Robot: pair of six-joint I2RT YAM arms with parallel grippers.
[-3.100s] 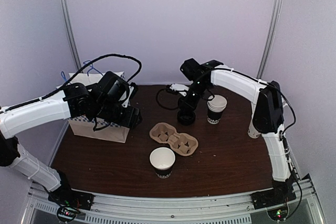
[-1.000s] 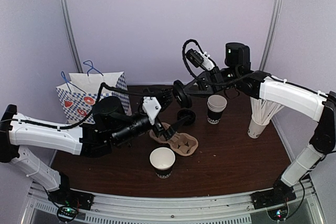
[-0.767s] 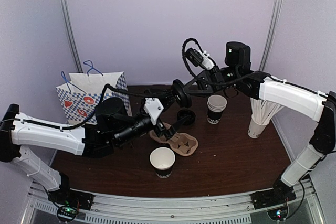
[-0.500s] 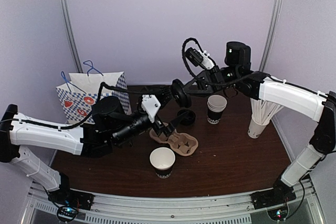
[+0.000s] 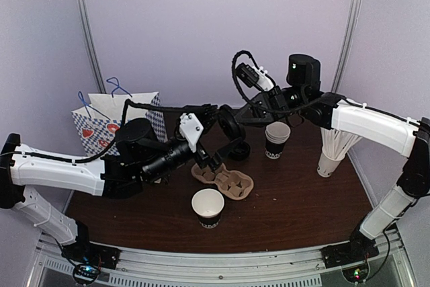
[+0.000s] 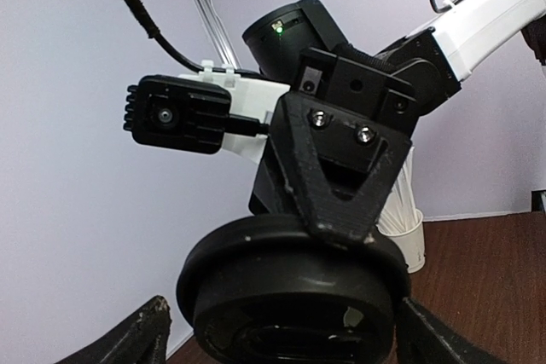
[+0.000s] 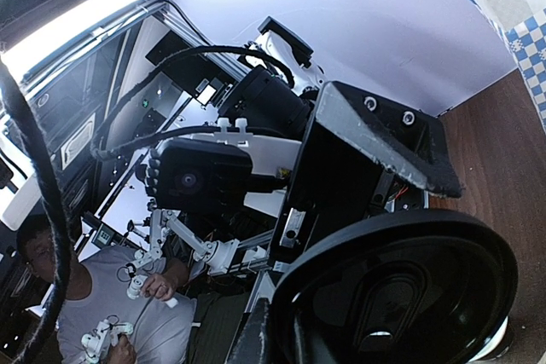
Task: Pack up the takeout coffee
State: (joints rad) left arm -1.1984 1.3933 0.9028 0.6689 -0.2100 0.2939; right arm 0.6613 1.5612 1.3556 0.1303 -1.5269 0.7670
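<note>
The takeout coffee cup (image 5: 207, 208), black with a white inside, stands lidless on the table in front of the cardboard carrier (image 5: 224, 178). My right gripper (image 5: 238, 119) is shut on a round black plastic lid (image 5: 228, 126) and holds it on edge in the air above the table's middle. In the right wrist view (image 7: 294, 334) the lid (image 7: 401, 287) fills the lower right. My left gripper (image 5: 218, 136) is open, one finger on each side of that lid (image 6: 281, 270). Its fingertips (image 6: 141, 337) show at the bottom corners of the left wrist view.
A second black lid (image 5: 239, 149) lies behind the carrier. A stack of lidless cups (image 5: 277, 139) stands at the back right, next to a white cup of straws (image 5: 329, 152). A patterned paper bag (image 5: 111, 122) stands at the back left.
My right arm lifted a lid off the table and now holds it still in the air. My left arm left the bag and raised its open gripper up around the lid.
</note>
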